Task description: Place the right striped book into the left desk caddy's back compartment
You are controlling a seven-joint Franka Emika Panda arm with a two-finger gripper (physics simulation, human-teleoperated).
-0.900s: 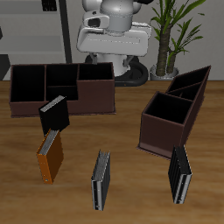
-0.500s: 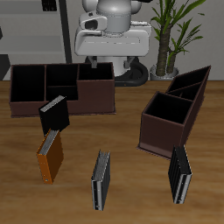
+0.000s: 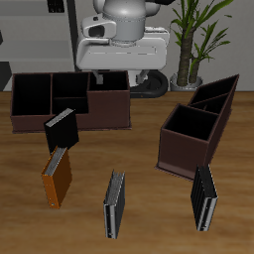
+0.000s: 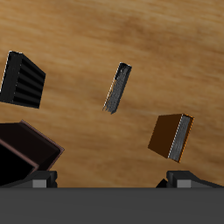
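Nearest the table's front edge, I see the striped book (image 3: 114,203) standing on its edge on the wood with its pale-lined spine edge facing up and nothing touching it. My wrist camera also shows it (image 4: 116,87), alone on bare wood. Well apart from it, about as near the front, lies the blacker book (image 3: 203,198) with white stripes, just before the left caddy's big square cell. The orange book (image 3: 57,179) lies a little farther back, on the other side of the striped book. At its far end stands a small black book (image 3: 62,129), and I cannot tell whether the two touch. Behind that black book is the long caddy (image 3: 109,111), seen square-on, with three cells in a row. The left caddy (image 3: 189,149) sits diagonally across the table from it, and its narrow back compartment (image 3: 220,94) is at the end farthest from the front. From the wrist I can see the gripper (image 4: 109,179) high above the table, its fingers (image 4: 39,182) spread wide with nothing between them. One corner of the left caddy shows beneath it. The arm (image 3: 119,22) is folded up at the table's back, far from the striped book.
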